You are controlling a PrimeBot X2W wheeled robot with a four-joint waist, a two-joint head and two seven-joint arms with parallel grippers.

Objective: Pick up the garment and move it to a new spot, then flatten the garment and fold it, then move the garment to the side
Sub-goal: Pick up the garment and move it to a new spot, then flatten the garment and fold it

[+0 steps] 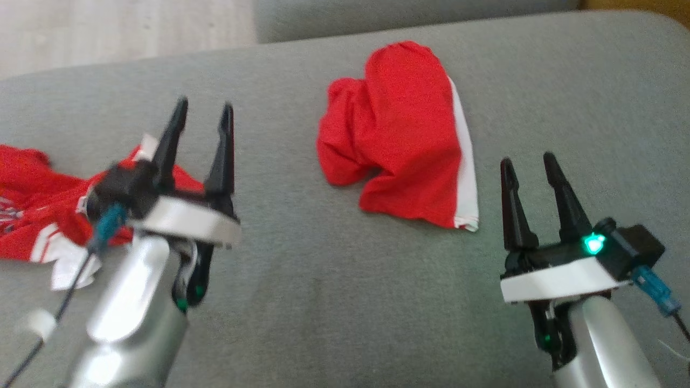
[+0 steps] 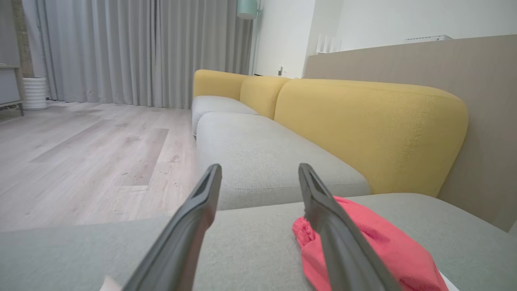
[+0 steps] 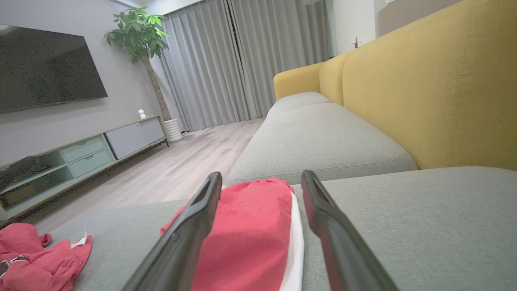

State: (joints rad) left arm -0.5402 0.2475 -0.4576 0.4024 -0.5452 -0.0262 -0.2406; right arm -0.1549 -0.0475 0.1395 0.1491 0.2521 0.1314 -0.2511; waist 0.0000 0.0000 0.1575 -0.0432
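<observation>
Red shorts (image 1: 399, 134) lay on grey sofa seat (image 1: 323, 302), left end effector (image 1: 205, 108) open and empty left of them, right end effector (image 1: 528, 161) open to their right

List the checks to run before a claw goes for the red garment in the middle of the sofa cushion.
1. The left claw open and empty: ok.
2. The right claw open and empty: ok.
3. The red garment lying free on the grey cushion, with neither claw touching it: ok.
4. That garment flat: not ok; it is bunched on its left side.
5. The second red garment apart from the first: ok; it lies at the far left, partly behind the left claw.
6. Anything hidden under the folds: cannot tell.
</observation>
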